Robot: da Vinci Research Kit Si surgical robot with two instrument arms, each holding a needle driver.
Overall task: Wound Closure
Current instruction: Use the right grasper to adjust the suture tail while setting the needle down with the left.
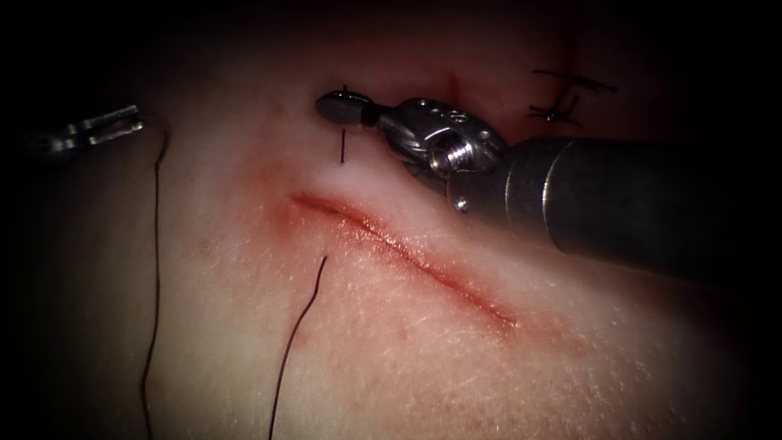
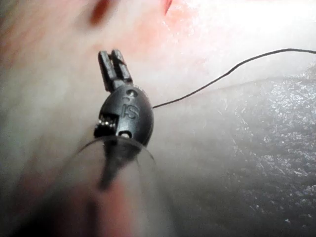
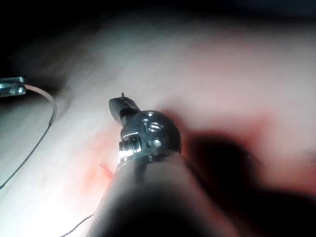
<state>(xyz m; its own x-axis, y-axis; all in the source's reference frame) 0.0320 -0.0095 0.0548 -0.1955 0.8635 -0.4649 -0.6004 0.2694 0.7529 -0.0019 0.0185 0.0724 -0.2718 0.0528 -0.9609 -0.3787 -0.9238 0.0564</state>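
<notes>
While the left claw sits well apart holding the needle, the right claw pinches thread above the cut

Your right pincer sits closed against the pale tissue, a short dark thread end poking up just past its tip. Red fluid stains the tissue beside the wrist. Well apart, the left pincer trails a curving thread.
</notes>
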